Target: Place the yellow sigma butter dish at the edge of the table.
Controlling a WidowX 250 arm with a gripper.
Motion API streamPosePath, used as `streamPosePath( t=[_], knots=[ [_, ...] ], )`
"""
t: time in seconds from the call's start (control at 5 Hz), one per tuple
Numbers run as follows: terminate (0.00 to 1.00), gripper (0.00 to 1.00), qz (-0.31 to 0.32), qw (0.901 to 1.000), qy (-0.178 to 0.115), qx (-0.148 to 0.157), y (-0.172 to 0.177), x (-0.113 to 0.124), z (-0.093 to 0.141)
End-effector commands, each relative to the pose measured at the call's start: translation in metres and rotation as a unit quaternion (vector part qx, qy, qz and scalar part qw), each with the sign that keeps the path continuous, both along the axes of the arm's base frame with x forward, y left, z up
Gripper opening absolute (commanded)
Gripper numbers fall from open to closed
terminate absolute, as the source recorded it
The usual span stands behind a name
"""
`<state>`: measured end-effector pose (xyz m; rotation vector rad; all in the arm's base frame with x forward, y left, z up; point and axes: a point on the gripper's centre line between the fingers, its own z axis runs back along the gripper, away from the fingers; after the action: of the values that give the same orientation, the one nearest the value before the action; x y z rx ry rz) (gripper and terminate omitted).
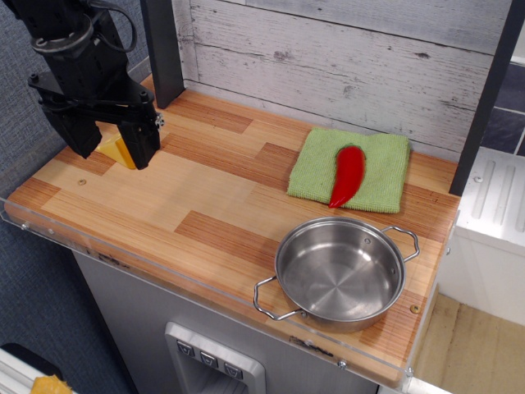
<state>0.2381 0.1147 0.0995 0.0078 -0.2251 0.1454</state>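
The yellow sigma butter dish, a small yellow-orange wedge, sits low at the far left of the striped wooden table, close to its left edge. My black gripper comes down from the upper left. Its two fingers stand on either side of the wedge and are spread apart, so the gripper is open around the dish. The fingers hide most of the wedge. I cannot tell whether the dish touches the tabletop or hangs just above it.
A steel pot with two handles stands at the front right. A red chili pepper lies on a green cloth at the back right. A clear acrylic rim runs along the front edge. A dark post stands behind the gripper.
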Motion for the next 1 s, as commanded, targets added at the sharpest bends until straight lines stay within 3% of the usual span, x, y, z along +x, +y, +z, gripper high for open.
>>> streamPosePath(
  t=[0.0, 0.2, 0.4, 0.6, 0.8],
  knots=[
    [0.0, 1.0, 0.0, 1.0, 0.0, 0.0, 0.0, 0.0, 0.0],
    [0.0, 1.0, 0.125, 0.9921, -0.007, -0.011, 0.001, 0.013, -0.002],
    [0.0, 1.0, 0.246, 0.9675, -0.051, -0.028, 0.001, 0.023, 0.002],
    [0.0, 1.0, 0.364, 0.9303, -0.047, -0.002, 0.003, 0.036, 0.001],
    [0.0, 1.0, 0.478, 0.8764, -0.051, -0.032, 0.011, 0.049, -0.004]
  ],
)
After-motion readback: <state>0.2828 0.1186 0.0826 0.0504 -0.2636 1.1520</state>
